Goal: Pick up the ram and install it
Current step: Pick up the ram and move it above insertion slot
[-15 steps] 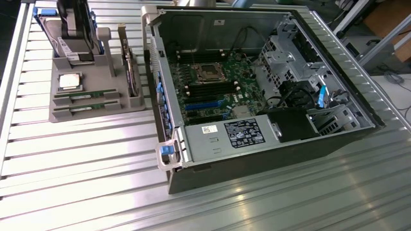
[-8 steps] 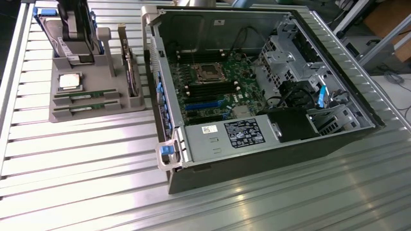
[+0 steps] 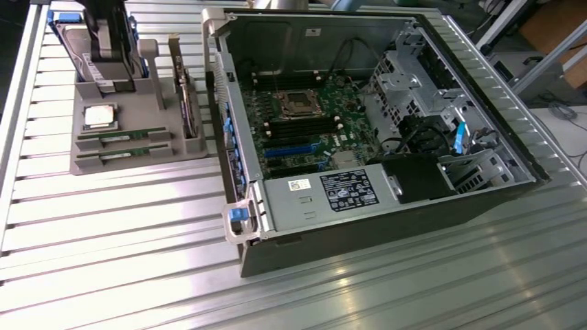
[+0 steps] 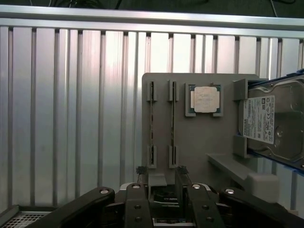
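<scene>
Wrist view is showing the gripper [image 4: 161, 172] part open and empty, the ram [image 4: 172, 124] lying in the grey tray [image 4: 204, 137] just ahead beside its twin [image 4: 151, 124], long axis running straight away from it.

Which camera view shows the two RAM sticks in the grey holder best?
The exterior view: both RAM sticks show their green faces there, standing in the grey holder. The wrist view looks at them from above, so they appear as thin dark edges.

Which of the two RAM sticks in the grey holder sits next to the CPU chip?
The ram in the inner slot, beside the CPU chip; the other ram stands at the edge of the holder.
</scene>
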`<action>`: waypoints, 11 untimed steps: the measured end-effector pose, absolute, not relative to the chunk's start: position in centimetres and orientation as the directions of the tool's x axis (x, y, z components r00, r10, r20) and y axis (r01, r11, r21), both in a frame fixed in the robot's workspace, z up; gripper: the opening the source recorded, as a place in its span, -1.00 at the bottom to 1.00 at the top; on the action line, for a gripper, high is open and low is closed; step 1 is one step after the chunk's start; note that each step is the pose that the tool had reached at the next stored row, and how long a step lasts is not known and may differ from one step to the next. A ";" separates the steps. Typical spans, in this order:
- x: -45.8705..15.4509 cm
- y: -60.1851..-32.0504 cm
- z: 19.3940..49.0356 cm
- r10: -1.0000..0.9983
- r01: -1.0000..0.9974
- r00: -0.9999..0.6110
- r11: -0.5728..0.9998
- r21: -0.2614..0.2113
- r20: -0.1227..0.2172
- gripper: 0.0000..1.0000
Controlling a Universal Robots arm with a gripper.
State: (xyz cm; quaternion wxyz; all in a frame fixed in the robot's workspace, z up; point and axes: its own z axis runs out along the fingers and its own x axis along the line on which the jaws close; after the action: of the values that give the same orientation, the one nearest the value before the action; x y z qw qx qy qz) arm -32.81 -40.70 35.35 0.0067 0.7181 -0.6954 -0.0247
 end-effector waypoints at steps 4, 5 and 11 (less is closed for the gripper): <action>-32.8 -40.7 35.2 -0.999 -0.998 0.035 -0.037 0.044 -0.026 -0.28; -32.8 -40.7 35.1 -0.999 -0.998 0.036 -0.037 0.044 -0.026 -0.28; -32.8 -40.8 34.9 -0.999 -0.998 0.040 -0.041 0.044 -0.026 -0.28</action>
State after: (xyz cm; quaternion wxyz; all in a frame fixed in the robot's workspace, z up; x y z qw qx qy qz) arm -32.84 -40.77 34.94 0.0068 0.7212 -0.6923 -0.0247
